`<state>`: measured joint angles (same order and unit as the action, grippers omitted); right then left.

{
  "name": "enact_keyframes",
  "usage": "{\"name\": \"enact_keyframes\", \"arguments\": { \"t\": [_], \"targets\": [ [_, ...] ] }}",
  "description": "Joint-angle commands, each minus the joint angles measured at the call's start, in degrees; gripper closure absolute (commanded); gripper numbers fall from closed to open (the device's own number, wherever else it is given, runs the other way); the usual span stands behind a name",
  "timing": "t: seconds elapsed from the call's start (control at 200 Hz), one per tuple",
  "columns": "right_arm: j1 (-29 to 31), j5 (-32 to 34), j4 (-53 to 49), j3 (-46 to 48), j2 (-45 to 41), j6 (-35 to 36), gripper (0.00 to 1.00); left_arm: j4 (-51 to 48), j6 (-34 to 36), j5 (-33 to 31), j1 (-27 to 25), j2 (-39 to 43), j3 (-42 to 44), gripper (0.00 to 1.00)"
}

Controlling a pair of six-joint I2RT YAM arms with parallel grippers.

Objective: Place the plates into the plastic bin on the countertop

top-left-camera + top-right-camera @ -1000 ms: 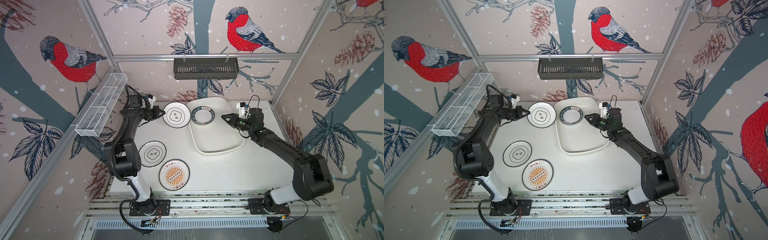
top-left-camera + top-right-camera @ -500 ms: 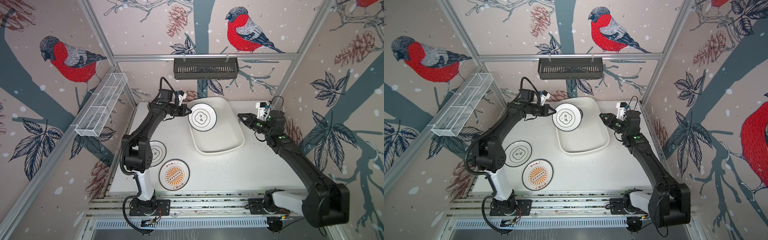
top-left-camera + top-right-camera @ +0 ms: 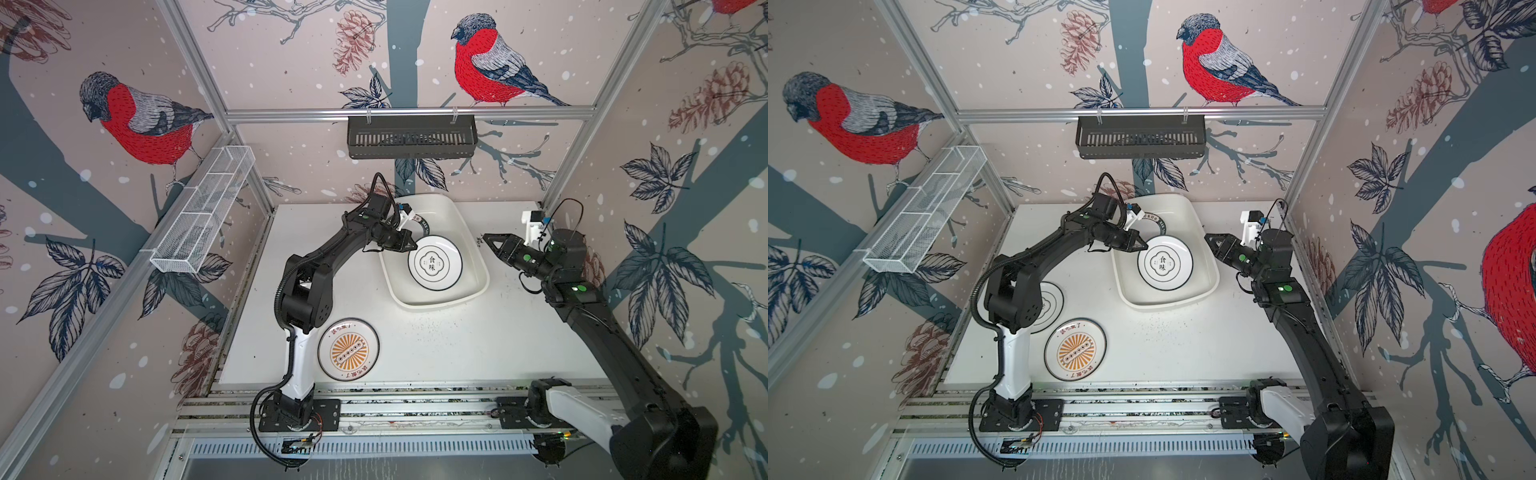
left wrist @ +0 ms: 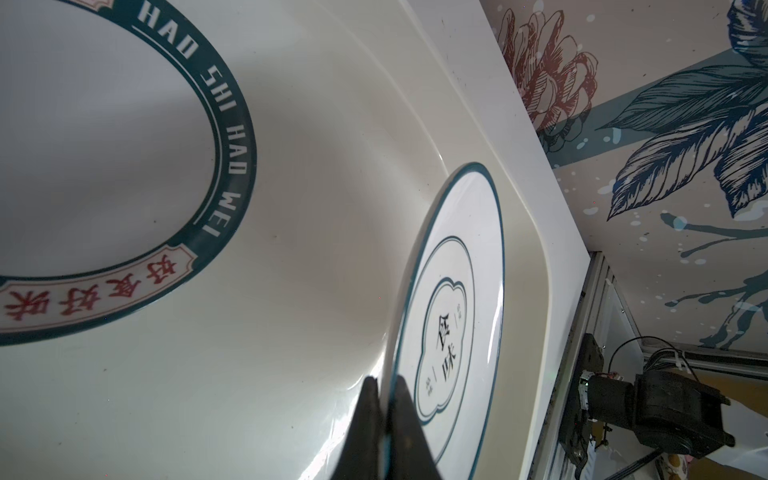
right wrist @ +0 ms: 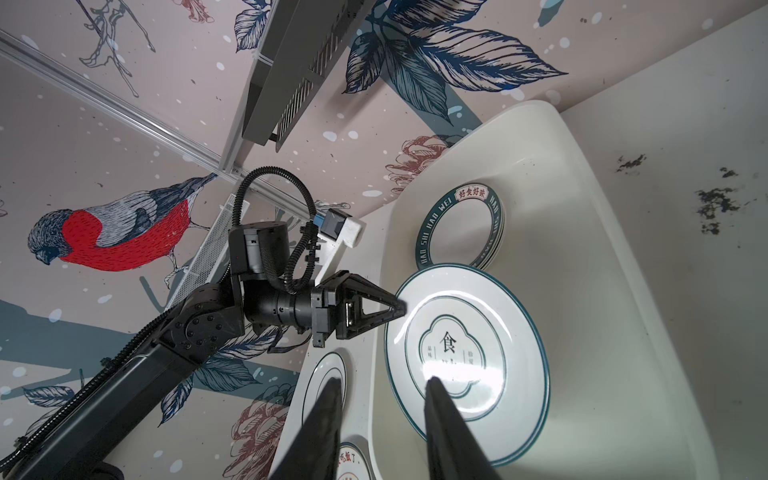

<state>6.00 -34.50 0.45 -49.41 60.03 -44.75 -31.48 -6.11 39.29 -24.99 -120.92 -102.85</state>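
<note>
Left gripper (image 3: 409, 246), jaws clamped on the thin-rimmed plate (image 3: 435, 262), has carried it off the counter (image 3: 457, 345) into the plastic bin (image 3: 436, 304); right gripper (image 3: 487, 240) has backed off, jaws apart and empty, so release comes next, with the sunburst plate (image 3: 348, 349) still waiting.

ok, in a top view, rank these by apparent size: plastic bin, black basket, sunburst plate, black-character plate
1. plastic bin
2. black basket
3. sunburst plate and black-character plate: these look nearly alike, and the latter is held tilted, so I haven't ranked them.
</note>
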Motion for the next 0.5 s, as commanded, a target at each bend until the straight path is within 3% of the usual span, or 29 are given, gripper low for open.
{"name": "enact_keyframes", "arguments": {
  "t": [0.0,0.495],
  "targets": [
    [-0.2,-0.67,-0.37,0.86,-0.76,0.94,0.64,2.13,-0.57,-0.08,-0.88,-1.84,-1.3,1.0],
    [-0.64,-0.38,-0.21,3.75,-0.91,1.47,0.65,-1.68,2.39,-0.65,-2.69,-10.63,-9.4,1.0]
  ]
}}
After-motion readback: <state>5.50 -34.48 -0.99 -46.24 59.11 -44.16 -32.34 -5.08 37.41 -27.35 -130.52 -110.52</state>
